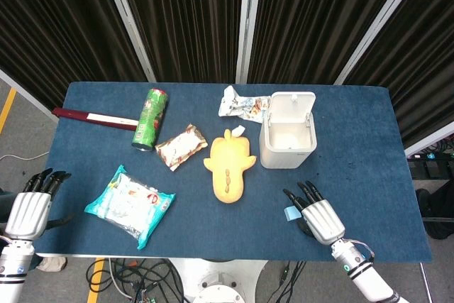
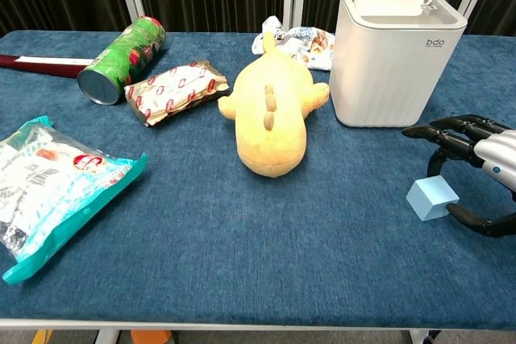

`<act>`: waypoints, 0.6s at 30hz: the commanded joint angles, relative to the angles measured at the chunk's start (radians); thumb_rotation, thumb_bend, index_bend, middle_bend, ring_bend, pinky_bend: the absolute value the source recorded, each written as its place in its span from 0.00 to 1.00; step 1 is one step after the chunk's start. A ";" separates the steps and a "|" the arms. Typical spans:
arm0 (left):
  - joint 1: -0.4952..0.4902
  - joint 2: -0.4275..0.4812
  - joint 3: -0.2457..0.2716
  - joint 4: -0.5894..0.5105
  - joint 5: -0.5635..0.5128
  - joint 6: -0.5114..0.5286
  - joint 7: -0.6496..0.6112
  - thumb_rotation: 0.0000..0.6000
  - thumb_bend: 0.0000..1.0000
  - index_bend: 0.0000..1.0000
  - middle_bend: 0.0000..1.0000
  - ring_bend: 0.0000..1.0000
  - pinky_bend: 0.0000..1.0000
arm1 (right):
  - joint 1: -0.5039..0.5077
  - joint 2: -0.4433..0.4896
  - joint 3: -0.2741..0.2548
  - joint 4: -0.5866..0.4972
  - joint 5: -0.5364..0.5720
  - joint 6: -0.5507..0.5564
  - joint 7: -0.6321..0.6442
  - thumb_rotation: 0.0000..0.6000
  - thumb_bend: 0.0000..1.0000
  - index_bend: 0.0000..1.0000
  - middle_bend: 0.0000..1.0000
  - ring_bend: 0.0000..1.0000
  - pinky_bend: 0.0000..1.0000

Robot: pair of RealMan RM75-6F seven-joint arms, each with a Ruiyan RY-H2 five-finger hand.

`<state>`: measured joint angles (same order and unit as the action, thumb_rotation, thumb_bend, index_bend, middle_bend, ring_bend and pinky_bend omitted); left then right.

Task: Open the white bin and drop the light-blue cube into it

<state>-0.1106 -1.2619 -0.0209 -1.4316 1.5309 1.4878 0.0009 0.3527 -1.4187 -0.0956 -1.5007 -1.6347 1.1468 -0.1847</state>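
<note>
- The light-blue cube (image 2: 432, 197) lies on the blue surface (image 2: 242, 239), in front of the white bin (image 2: 393, 58) and a little to the bin's right in the chest view.
- The right robot hand (image 2: 476, 168) sits just beside the cube, on the side away from the yellow plush toy (image 2: 272, 114).
- Its fingers (image 2: 439, 136) are spread and reach over the cube's top toward the bin, while the thumb curls low on the surface at the cube's near corner.
- The cube sits between fingers and thumb; whether any of them touches it cannot be told from the chest view. The robot hand is closing on the cube.
- In the head view the same right robot hand (image 1: 317, 216) covers part of the cube (image 1: 289, 213), which shows at the fingertips on the side nearer the plush toy (image 1: 229, 167).
- The white bin (image 1: 288, 137) stands upright with its lid swung up and back, its inside showing.
- The left robot hand (image 1: 31, 205) hangs off the surface's edge, well apart from the bin, beyond the teal snack bag (image 1: 130, 204). Its fingers are straight and close together, with nothing in them.
- Left of the bin also lie a red-and-white wrapper (image 1: 181, 146), a green can (image 1: 150, 118) on its side and a dark red stick (image 1: 92, 117).
- A crumpled white packet (image 1: 241, 104) lies just beside the bin's back corner.
</note>
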 commanded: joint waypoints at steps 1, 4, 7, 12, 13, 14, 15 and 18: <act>0.003 -0.001 -0.004 0.002 -0.002 0.007 -0.004 1.00 0.04 0.21 0.17 0.09 0.17 | 0.003 0.001 -0.002 0.003 -0.003 -0.002 0.008 1.00 0.35 0.07 0.43 0.04 0.00; 0.007 0.001 -0.008 0.003 -0.006 0.015 -0.008 1.00 0.04 0.21 0.17 0.09 0.17 | 0.004 -0.001 -0.001 0.011 -0.014 0.008 0.019 1.00 0.35 0.10 0.47 0.07 0.00; 0.006 0.002 -0.006 0.002 -0.005 0.012 -0.006 1.00 0.04 0.21 0.17 0.09 0.17 | 0.002 -0.004 -0.001 0.018 -0.022 0.020 0.028 1.00 0.36 0.13 0.51 0.09 0.00; 0.004 0.001 -0.005 0.002 -0.002 0.007 -0.002 1.00 0.04 0.21 0.17 0.09 0.16 | -0.001 0.015 0.009 0.003 -0.043 0.064 0.049 1.00 0.36 0.15 0.52 0.09 0.00; 0.003 0.002 -0.005 0.001 -0.002 0.008 -0.003 1.00 0.04 0.21 0.17 0.09 0.16 | -0.001 0.025 0.016 -0.007 -0.051 0.081 0.053 1.00 0.36 0.17 0.52 0.09 0.00; 0.003 0.002 -0.006 0.001 -0.002 0.008 -0.003 1.00 0.04 0.21 0.17 0.09 0.16 | -0.001 0.037 0.024 -0.020 -0.059 0.101 0.058 1.00 0.36 0.18 0.52 0.09 0.00; 0.002 0.003 -0.006 0.000 -0.001 0.008 -0.003 1.00 0.04 0.21 0.17 0.09 0.16 | -0.001 0.056 0.040 -0.042 -0.072 0.136 0.067 1.00 0.36 0.19 0.52 0.09 0.00; 0.001 0.005 -0.006 -0.002 0.001 0.005 0.000 1.00 0.04 0.21 0.17 0.09 0.16 | 0.000 0.111 0.091 -0.104 -0.110 0.236 0.087 1.00 0.36 0.23 0.53 0.10 0.00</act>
<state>-0.1095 -1.2575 -0.0266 -1.4333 1.5313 1.4934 0.0008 0.3524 -1.3591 -0.0509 -1.5488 -1.7079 1.3026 -0.1189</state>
